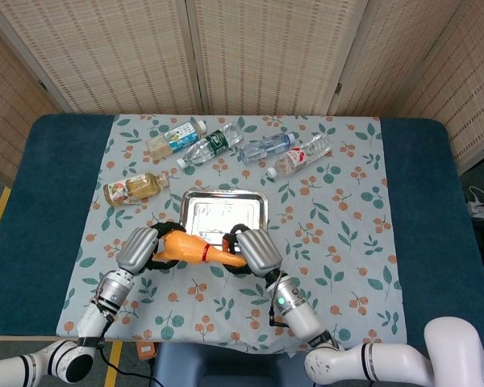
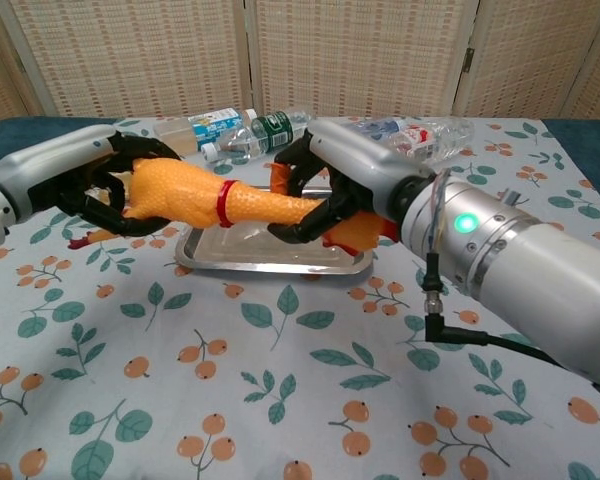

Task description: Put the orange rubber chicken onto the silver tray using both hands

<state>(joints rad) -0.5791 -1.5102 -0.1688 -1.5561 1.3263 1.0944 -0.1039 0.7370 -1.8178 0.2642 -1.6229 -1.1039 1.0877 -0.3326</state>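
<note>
The orange rubber chicken [image 2: 205, 196] with a red neck band hangs in the air, stretched between both hands. My left hand [image 2: 100, 185] grips its fat body; my right hand [image 2: 320, 190] grips its neck and head end. In the head view the chicken [image 1: 194, 247] lies over the near edge of the silver tray [image 1: 226, 211], between the left hand [image 1: 139, 246] and the right hand [image 1: 254, 251]. In the chest view the tray [image 2: 270, 262] sits on the cloth just below and behind the chicken, with nothing lying in it.
Several plastic bottles lie beyond the tray: a green-labelled one [image 1: 212, 146], a clear one [image 1: 268, 147], a red-labelled one [image 1: 302, 154], a tea bottle [image 1: 173, 138], and an amber bottle [image 1: 133, 189] to the tray's left. Floral cloth [image 1: 339, 218] covers the table.
</note>
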